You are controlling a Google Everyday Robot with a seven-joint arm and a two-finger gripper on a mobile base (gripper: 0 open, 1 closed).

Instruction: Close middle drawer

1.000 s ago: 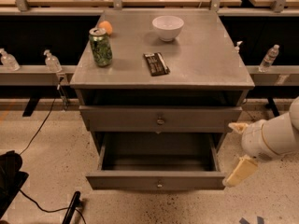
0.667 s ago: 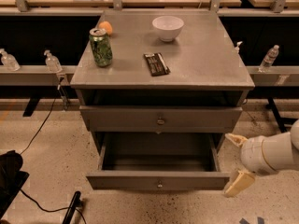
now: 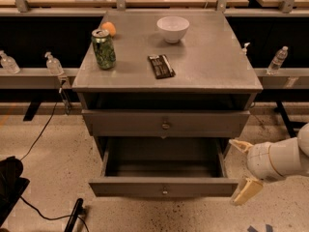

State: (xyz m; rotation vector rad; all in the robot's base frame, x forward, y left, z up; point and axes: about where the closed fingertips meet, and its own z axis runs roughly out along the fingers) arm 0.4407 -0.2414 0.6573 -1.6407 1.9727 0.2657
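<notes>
Plainly, the single camera view looks down on a grey metal cabinet [image 3: 207,76] whose middle drawer [image 3: 145,188], a deep grey box with a wide, low flat front and a small round centre knob [image 3: 165,191], stands pulled well out toward the camera, its inside bare. The taller-fronted drawer [image 3: 125,123] above it sits flush. The robot's white arm [image 3: 282,158] reaches in from the right edge. Its two-finger gripper [image 3: 233,172] hangs just beside the right end of the open drawer, its cream fingers [image 3: 246,191] spread wide and holding nothing. One finger is near the drawer's side wall and the other is level with the front panel. That placement probably lines the hand up for a push on the front, since shutting a drawer needs no grasp. I cannot tell whether either finger touches the metal yet. On the cabinet top a green drink can [image 3: 104,50], a small orange fruit [image 3: 109,29], a white ceramic bowl [image 3: 173,29] and a dark flat snack bar [image 3: 161,65] rest well back from the front edge, unlikely to be disturbed. Compared with a second ago, the gripper is lower, having dropped from the height of the upper drawer toward the open front, and it has barely moved over the last stretch. The drawer is out as far as before, so the closing has not yet begun.
</notes>
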